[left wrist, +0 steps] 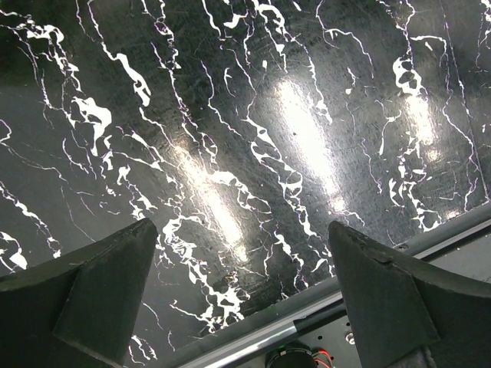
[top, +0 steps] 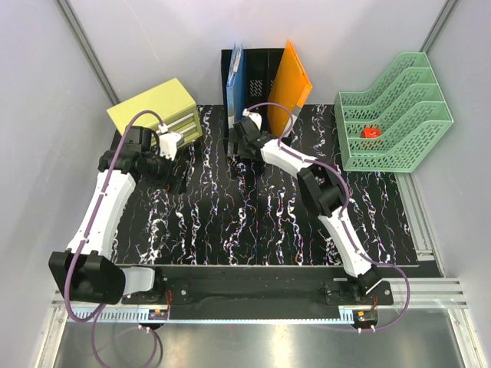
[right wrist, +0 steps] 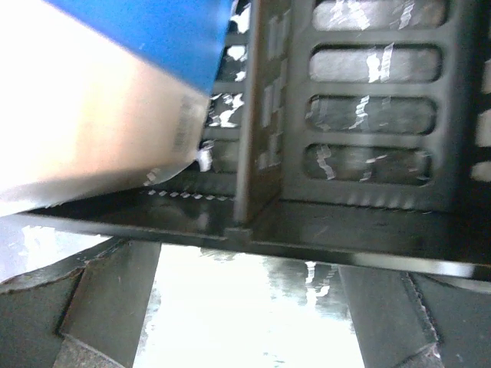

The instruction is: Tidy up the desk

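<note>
The desk [top: 253, 222] is black with white veins. A black mesh file holder [top: 259, 70] stands at its back middle, with a blue folder [top: 235, 80] upright in it and an orange folder [top: 290, 86] leaning at its right. My right gripper [top: 240, 144] is open and empty just in front of the holder; its wrist view shows the holder's base [right wrist: 345, 230] and the blue folder [right wrist: 138, 84] close ahead. My left gripper [top: 181, 182] is open and empty high over the desk's left side; its view shows bare desk [left wrist: 245, 138].
A yellow-green drawer box [top: 157, 113] sits at the back left corner. A mint green tiered tray [top: 395, 115] stands at the back right with a small red object [top: 372, 132] in it. Grey walls close in both sides.
</note>
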Controlling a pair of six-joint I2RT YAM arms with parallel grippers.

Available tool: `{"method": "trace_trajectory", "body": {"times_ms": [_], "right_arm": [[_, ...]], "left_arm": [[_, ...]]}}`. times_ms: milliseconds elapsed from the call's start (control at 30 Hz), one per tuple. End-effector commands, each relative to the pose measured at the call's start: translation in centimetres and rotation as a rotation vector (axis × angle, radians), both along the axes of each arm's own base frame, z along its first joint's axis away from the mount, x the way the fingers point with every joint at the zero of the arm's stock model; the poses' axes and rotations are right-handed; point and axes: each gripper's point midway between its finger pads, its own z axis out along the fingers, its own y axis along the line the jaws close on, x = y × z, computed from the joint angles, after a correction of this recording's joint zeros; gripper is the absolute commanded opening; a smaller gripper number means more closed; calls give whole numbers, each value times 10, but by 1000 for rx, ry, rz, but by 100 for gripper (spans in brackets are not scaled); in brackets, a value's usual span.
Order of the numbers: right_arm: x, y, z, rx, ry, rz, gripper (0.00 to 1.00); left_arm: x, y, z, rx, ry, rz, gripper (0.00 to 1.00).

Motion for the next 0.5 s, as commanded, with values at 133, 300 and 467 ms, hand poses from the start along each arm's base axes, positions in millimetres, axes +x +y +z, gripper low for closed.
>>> {"method": "trace_trajectory", "body": {"times_ms": [133,300,467], "right_arm": [[-15,14,58,125,-28,53,100],[-73,-22,128,127,-77,127,100],[-138,-49,176,208,-107,228,100]], "left_arm": [[2,3,4,8,-40,7,99],[5,-1,7,-19,-47,4,99],[8,-6,4,-41,-47,-13,99]]}}
